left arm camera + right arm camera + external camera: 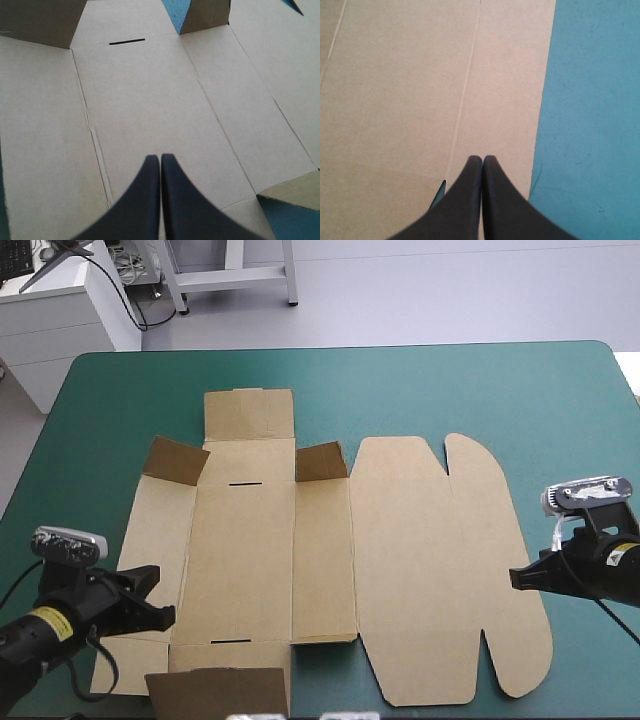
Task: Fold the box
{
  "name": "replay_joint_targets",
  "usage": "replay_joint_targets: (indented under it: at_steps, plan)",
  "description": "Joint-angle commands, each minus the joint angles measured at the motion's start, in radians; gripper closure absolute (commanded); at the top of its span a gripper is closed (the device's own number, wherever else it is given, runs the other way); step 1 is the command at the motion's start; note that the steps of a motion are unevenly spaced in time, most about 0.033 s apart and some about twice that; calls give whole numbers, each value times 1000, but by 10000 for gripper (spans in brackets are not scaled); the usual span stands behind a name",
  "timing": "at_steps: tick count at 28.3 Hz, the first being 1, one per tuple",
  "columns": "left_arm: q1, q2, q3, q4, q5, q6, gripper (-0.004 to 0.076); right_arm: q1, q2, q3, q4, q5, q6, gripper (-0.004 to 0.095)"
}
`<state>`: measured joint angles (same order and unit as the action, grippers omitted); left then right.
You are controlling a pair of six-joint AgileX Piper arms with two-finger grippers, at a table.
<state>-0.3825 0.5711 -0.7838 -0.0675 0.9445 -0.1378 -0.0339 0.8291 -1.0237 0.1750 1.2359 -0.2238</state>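
Teal-green surface (460, 390) open beyond box's far edge. Brown box (400, 560) flat, corner flaps raised. Left claw (165, 615) pinched together over left panel; right claw (515, 577) likewise over right edge.

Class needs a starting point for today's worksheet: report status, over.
Left gripper shut, over box's left panel. Right gripper shut, over its right edge. Box mostly flat, corner flaps raised. Nothing obstructing.
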Motion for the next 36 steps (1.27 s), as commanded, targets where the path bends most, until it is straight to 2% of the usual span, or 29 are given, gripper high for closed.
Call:
replay_joint_targets:
  at_steps: [1,8,12,18,22,26,30,36]
  plan:
    - [-4,108,-113,62,-21,-67,732,-7,-7,-23,38,-70,-19,925]
    - [19,276,-291,253,3,-171,731,-7,-7,-23,49,-84,-20,925]
    - [160,352,-393,228,16,-125,728,-7,-7,-23,49,-82,-20,925]
    - [524,449,-483,-120,74,154,717,-7,-7,-23,49,-80,-40,925]
    - [831,525,-483,-437,178,388,717,-7,-7,-23,49,-80,-44,926]
    - [1011,595,-483,-639,240,412,717,-7,-7,-23,52,-80,-62,925]
    - [1062,632,-483,-651,321,432,717,-7,-7,-23,53,-84,-62,927]
    - [1061,639,-483,-593,352,466,705,-7,-7,-21,53,-84,-62,927]
